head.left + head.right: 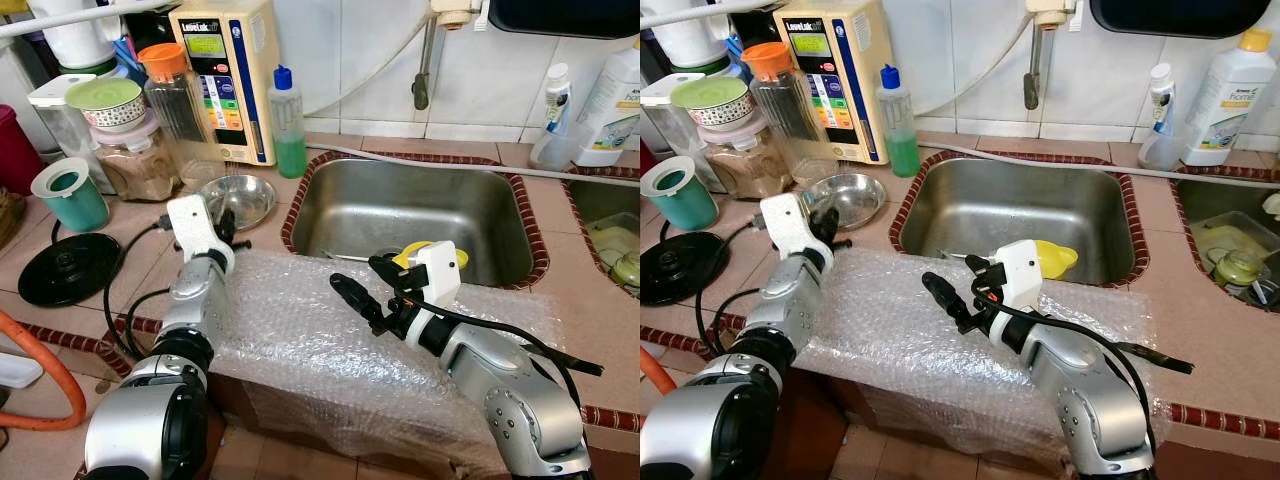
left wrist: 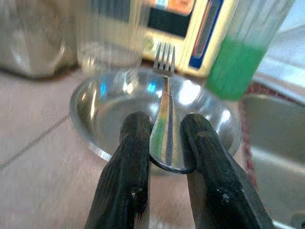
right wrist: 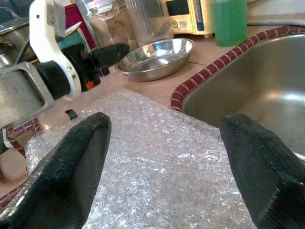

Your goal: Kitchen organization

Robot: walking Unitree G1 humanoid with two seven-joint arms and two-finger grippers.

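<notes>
Our left gripper (image 2: pixel 164 143) pinches a fork (image 2: pixel 166 105) by its handle, tines aimed over the steel bowl (image 1: pixel 238 196) beside the sink (image 1: pixel 415 215). We should lower gently before releasing. Our right gripper (image 3: pixel 164 167) hovers wide over bubble wrap (image 1: pixel 300 340).

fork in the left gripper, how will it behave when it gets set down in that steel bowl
The fork looks like stiff polished metal, so it probably won't bend but may slip between the left gripper's fingers. Released into the shallow steel bowl, it would likely slide and clatter.

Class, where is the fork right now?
The fork is pinched in the left claw, held over the steel bowl left of the sink.
</notes>
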